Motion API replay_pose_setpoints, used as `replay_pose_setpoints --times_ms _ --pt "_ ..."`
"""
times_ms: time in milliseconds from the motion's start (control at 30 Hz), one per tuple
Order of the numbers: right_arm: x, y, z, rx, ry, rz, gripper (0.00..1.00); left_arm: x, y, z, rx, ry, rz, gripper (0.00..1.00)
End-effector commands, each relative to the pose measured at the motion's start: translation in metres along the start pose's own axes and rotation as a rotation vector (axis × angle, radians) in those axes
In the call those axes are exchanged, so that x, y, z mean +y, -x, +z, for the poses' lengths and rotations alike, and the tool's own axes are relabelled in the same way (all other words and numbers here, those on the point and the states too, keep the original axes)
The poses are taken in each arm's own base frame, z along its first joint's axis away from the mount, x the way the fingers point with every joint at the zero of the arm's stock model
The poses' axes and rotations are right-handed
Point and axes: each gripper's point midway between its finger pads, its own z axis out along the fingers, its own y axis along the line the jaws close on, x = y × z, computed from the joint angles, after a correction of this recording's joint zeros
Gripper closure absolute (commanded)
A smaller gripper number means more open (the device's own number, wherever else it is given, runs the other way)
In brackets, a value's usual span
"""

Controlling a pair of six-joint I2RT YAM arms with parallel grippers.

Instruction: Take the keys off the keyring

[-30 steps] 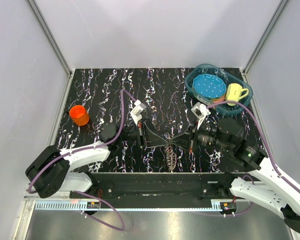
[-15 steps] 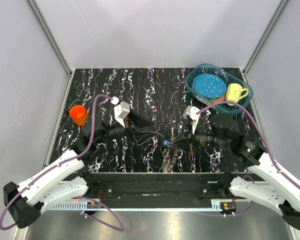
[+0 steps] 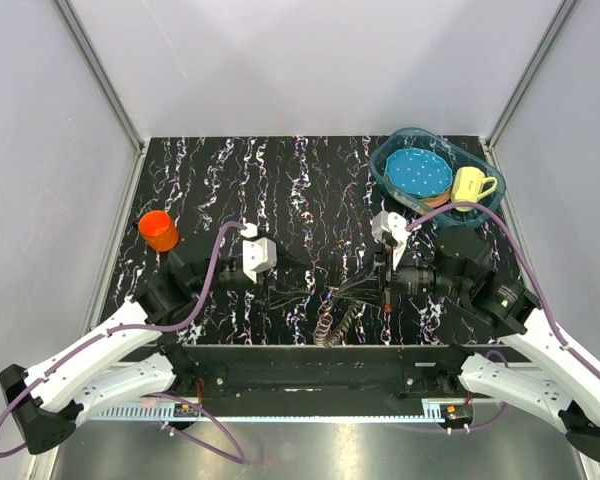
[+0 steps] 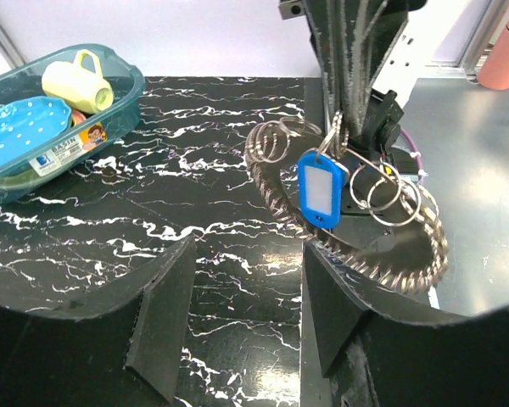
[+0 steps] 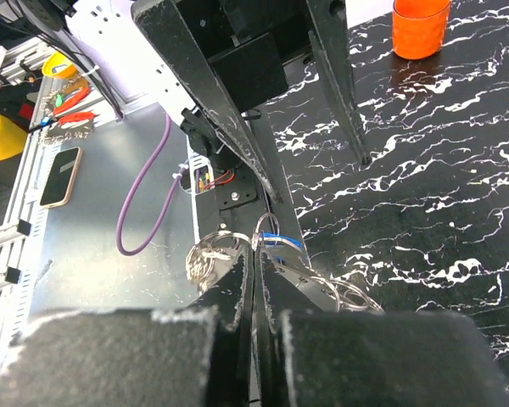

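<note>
My right gripper is shut on the keyring, a wire loop that hangs below it near the table's front edge. The loop is coiled like a spring. A blue-headed tag and a few small split rings hang beside the fingers. In the right wrist view my shut right gripper pinches the wire next to the tag. My left gripper is open and empty, a short way left of the keyring. In its own view the left gripper faces it.
A blue oval basin at the back right holds a blue dotted plate and a yellow mug. An orange cup stands at the left. The keyring hangs over the table's front edge, above the metal frame.
A second ago both grippers met at the key bunch. My left gripper has pulled back to the left and now stands open. The keyring stays in my right gripper.
</note>
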Motion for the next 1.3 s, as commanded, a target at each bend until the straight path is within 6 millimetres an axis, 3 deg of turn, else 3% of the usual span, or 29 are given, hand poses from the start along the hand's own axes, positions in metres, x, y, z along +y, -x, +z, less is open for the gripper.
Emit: replay_pose_setpoints --times_ms 0,333,833,1033,1267 --pt "0.014 0.023 0.0 -0.086 0.069 -0.044 1.0 -0.014 0.033 0.0 -0.095 -0.06 0.117 0.42" --pt "0.014 0.025 0.006 -0.099 0.09 -0.032 1.0 -0.026 0.055 0.006 -0.183 -0.083 0.103 0.41" --pt "0.014 0.025 0.014 -0.104 0.121 -0.025 1.0 -0.032 0.05 0.01 -0.18 -0.115 0.127 0.44" --pt "0.015 0.024 0.013 -0.104 0.129 -0.023 1.0 -0.04 0.051 0.009 -0.191 -0.152 0.151 0.57" --pt "0.018 0.025 0.011 -0.112 0.134 -0.028 1.0 -0.039 0.044 0.009 -0.167 -0.148 0.163 0.59"
